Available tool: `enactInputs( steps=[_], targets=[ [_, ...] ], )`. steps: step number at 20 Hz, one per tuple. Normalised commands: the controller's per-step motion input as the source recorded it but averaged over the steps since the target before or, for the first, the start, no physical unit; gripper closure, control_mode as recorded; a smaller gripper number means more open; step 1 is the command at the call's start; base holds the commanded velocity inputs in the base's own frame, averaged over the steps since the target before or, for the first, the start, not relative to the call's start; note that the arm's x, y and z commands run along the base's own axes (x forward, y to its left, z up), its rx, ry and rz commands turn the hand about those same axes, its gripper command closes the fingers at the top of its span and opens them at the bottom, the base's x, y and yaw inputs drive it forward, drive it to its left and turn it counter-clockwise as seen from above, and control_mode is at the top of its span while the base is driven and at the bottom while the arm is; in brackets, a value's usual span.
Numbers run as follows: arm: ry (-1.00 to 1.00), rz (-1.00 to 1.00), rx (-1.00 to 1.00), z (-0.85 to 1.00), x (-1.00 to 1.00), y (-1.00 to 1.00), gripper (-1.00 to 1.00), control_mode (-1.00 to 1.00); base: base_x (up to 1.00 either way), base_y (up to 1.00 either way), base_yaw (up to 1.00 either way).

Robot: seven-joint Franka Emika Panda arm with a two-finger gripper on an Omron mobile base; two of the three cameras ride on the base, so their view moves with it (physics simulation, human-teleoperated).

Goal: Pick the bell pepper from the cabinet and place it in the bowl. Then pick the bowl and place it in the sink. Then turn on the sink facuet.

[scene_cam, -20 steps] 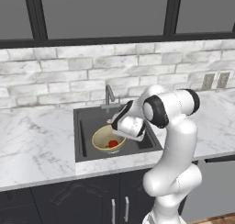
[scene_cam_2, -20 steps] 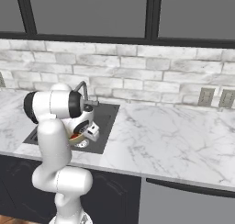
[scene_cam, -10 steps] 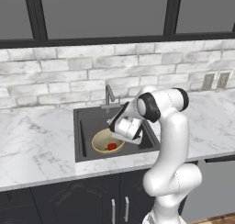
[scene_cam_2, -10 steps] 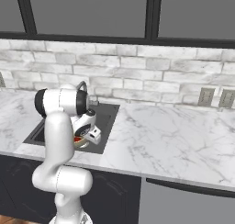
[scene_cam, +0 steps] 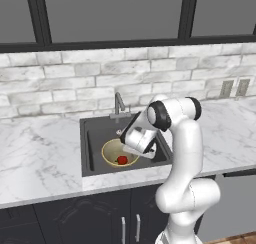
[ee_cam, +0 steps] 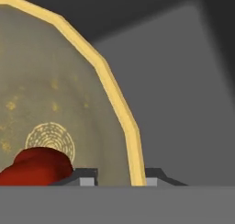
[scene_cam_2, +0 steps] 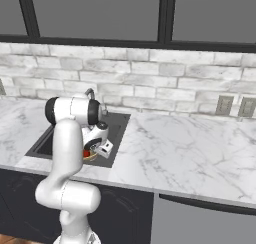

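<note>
Bowl [scene_cam: 114, 150] sits in the sink [scene_cam: 95, 138] with the pepper [scene_cam: 122, 160] inside. Gripper [ee_cam: 120, 179] is at the bowl's right rim, one fingertip [ee_cam: 87, 177] inside, one outside, narrow gap straddling the wall. Can't tell whether it grips. Faucet [scene_cam: 118, 104] at far edge.

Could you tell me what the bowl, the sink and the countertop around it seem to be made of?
The bowl looks like glazed ceramic or plastic: tan-yellow, smooth, faintly speckled inside. The sink looks like matte black composite or coated metal, with flat, dull walls. The countertop looks like polished white marble with grey veins, though it could be an imitation.
</note>
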Motion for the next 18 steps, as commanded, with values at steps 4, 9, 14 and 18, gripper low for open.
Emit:
enactInputs(
  steps=[4, 9, 14, 18],
  targets=[
    [0.0, 0.0, 0.0, 0.1, 0.0, 0.0, -1.0, -1.0, 0.0, 0.0, 0.0],
    [0.0, 0.0, 0.02, 0.67, -0.03, 0.0, -1.0, -1.0, 0.0, 0.0, 0.0],
    [-0.01, 0.0, 0.01, 1.0, -0.03, -0.01, -1.0, -1.0, 0.0, 0.0, 0.0],
    [0.0, 0.0, 0.04, 1.0, -0.09, 0.0, -1.0, -1.0, 0.0, 0.0, 0.0]
  ],
)
